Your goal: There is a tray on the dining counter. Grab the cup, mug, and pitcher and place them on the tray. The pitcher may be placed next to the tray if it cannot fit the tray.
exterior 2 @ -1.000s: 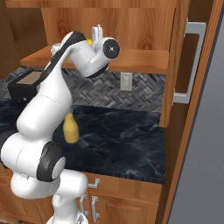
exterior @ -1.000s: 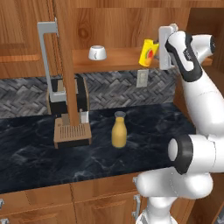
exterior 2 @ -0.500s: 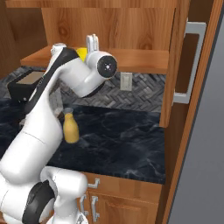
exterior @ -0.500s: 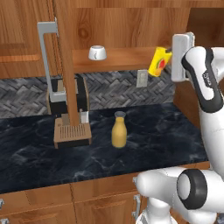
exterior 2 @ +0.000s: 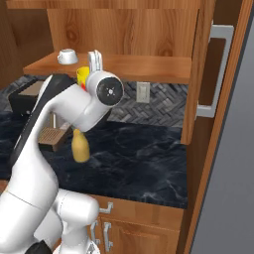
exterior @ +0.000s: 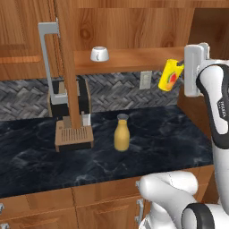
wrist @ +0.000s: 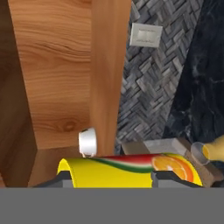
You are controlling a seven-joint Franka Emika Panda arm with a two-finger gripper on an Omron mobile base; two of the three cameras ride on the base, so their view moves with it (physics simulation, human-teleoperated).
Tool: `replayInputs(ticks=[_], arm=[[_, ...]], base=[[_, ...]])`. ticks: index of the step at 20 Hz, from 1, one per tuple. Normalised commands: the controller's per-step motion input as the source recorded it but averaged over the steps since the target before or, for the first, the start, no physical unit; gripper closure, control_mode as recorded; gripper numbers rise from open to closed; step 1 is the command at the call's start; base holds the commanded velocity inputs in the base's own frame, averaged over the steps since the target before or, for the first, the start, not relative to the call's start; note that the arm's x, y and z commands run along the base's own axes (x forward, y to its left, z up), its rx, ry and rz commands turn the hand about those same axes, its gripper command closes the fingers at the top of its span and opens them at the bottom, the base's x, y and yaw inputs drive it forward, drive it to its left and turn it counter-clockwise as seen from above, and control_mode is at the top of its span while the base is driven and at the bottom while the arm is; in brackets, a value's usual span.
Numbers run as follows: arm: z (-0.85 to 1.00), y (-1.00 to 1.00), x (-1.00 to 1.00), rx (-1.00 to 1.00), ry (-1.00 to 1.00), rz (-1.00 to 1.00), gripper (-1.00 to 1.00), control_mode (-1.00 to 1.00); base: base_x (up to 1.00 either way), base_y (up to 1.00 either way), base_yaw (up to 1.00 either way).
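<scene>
My gripper (exterior: 179, 71) is shut on the yellow cup (exterior: 170, 75), which hangs tilted in the air in front of the wooden shelf (exterior: 134, 58), above the black counter. In the hand view the cup (wrist: 131, 168) lies across between the dark fingertips (wrist: 168, 176). From the right base view the cup (exterior 2: 81, 77) peeks out behind the hand. The white mug (exterior: 99, 54) stands on the shelf, to the left of the cup. On the counter below stands the mustard-yellow pitcher (exterior: 121, 133), upright. The tray and the dining counter are out of view.
An open cabinet door (exterior: 67, 67) with a grey handle hangs in front of a dark coffee machine (exterior: 67, 100) on a wooden stand (exterior: 74, 136). A wall outlet (exterior: 145, 79) sits in the herringbone tiles. Another open door (exterior 2: 198, 74) stands at the right.
The arm has drawn the cup off the shelf, out to the front and a little lower. The cup now tilts. The mug and the pitcher have stayed put.
</scene>
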Motion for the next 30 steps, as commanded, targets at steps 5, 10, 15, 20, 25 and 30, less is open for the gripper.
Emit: replayInputs(ticks=[5, 10, 15, 20, 25, 30], arm=[[-0.15, 0.00, -0.47, -0.04, 0.09, 0.00, 1.00, -1.00], [-0.16, 0.00, -0.33, -0.04, 0.08, 0.00, 1.00, -1.00], [-0.13, 0.00, -0.11, -0.01, 0.03, 0.00, 1.00, -1.00], [-0.09, 0.00, -0.02, -0.04, 0.01, 0.02, 1.00, -1.00], [-0.14, 0.00, -0.11, -0.13, 0.04, 0.01, 1.00, -1.00], [-0.11, 0.00, -0.12, -0.07, 0.03, 0.00, 1.00, -1.00]], base=[[0.00, 0.00, 0.00], [0.00, 0.00, 0.00], [0.00, 0.00, 0.00], [0.00, 0.00, 0.00], [0.00, 0.00, 0.00], [0.00, 0.00, 0.00]])
